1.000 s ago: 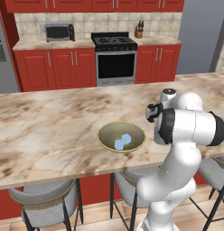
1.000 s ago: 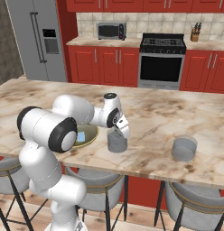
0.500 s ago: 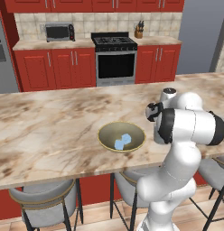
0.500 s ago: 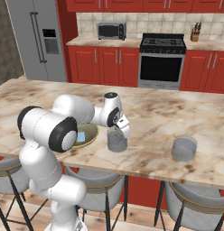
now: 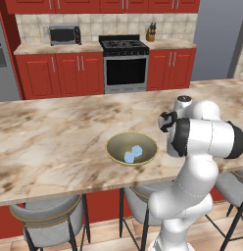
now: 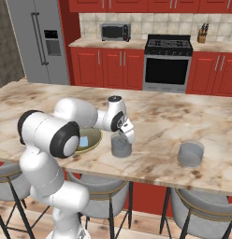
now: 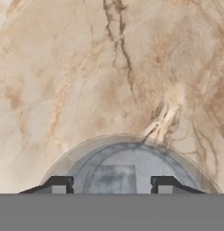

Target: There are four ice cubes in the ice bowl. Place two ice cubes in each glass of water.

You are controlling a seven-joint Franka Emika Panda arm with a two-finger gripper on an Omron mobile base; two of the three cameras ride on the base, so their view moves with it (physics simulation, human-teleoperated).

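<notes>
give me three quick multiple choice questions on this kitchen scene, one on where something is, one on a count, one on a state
1. Where is the gripper?
A. directly above the nearer glass
B. inside the ice bowl
C. over the far glass

2. How many ice cubes show in the ice bowl?
A. none
B. two
C. five

3. How do the gripper's fingers stand?
A. pressed together
B. clamped on the bowl rim
C. apart with nothing between them

Answers:
1. A, the right base view shows it just over the nearer glass, and the hand view looks down into that glass.
2. B, two pale blue cubes lie in the bowl.
3. C, the hand view shows both tips spread, with only the glass below.
</notes>
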